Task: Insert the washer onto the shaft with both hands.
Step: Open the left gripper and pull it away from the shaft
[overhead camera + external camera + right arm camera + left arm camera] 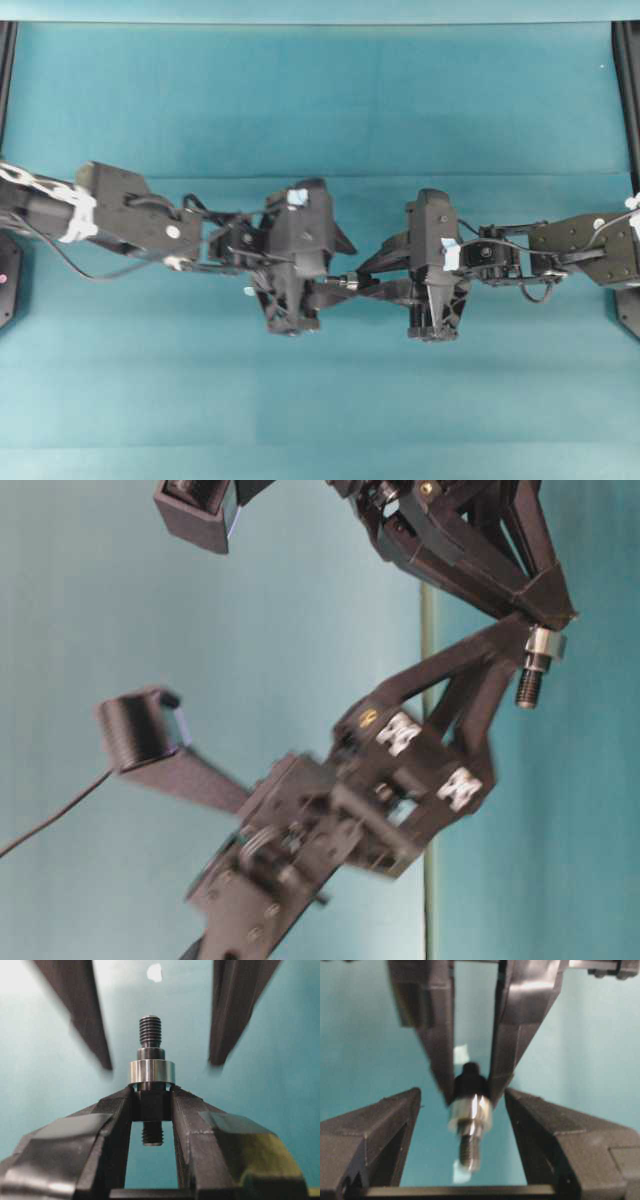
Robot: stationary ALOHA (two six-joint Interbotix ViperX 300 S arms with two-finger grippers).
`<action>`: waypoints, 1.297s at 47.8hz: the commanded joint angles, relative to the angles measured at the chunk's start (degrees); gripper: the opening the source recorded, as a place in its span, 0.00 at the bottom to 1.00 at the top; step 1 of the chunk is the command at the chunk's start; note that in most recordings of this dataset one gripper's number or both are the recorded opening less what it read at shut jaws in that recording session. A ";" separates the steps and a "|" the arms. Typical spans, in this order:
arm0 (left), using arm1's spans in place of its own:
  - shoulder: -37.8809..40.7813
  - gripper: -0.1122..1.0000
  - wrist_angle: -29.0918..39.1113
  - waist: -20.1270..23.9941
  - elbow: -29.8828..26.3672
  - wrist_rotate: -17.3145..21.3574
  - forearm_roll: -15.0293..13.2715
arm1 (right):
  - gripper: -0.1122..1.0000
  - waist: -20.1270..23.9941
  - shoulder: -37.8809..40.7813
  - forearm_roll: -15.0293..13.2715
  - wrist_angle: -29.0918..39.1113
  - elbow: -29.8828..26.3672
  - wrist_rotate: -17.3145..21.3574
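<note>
— Two tools, one job: where is the washer (152,1071)?

— Seated on the shaft (150,1037), just above my right tool (151,1105), which is clamped on the shaft's dark body.

— And your left tool (462,1105)?

— Fingers spread wide, either side of the threaded end. I should draw it straight back, touching nothing.
</note>
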 commanded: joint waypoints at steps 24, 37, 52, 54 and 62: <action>-16.52 0.79 2.46 0.44 13.27 -0.26 0.09 | 0.09 -0.18 -1.93 0.35 -0.70 0.00 0.09; -20.57 0.79 2.46 0.44 17.05 -0.35 0.09 | 0.09 -0.09 -2.11 0.35 -0.79 0.09 0.09; -20.48 0.79 2.37 0.44 17.05 -0.35 0.09 | 0.09 -0.09 -2.20 0.35 -0.88 0.09 0.18; -20.57 0.79 2.46 0.44 17.14 -0.35 0.09 | 0.09 -0.09 -2.11 0.35 -0.88 0.09 0.18; -20.65 0.79 2.46 0.44 17.23 -0.35 0.09 | 0.09 -0.09 -2.11 0.35 -0.88 0.09 0.18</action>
